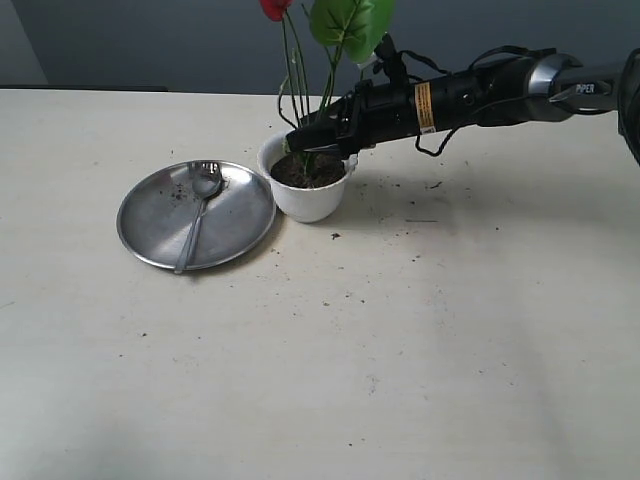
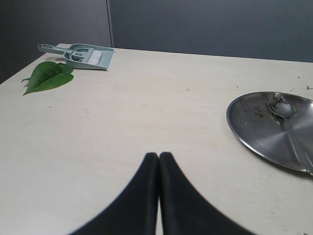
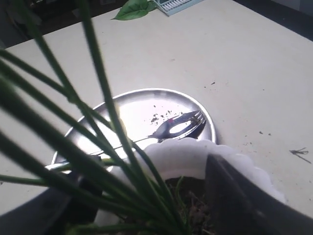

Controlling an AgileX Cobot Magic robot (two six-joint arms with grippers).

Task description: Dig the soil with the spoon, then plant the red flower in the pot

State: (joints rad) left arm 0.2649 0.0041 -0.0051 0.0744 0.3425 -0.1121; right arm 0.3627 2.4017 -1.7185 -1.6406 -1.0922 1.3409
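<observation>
Now the red flower (image 1: 275, 8) stands upright with its thin green stems in the soil (image 1: 308, 172) of the pot (image 1: 305, 200). The right gripper (image 1: 306, 143), on an arm entering from 2 o'clock, has its jaws parted on either side of those stems. At the pot's 9 o'clock the spoon (image 1: 198, 205) lies on the steel plate (image 1: 150, 225), bowl toward 12 o'clock, and the left gripper (image 2: 159, 161) is pressed shut and empty over the table (image 1: 400, 350).
</observation>
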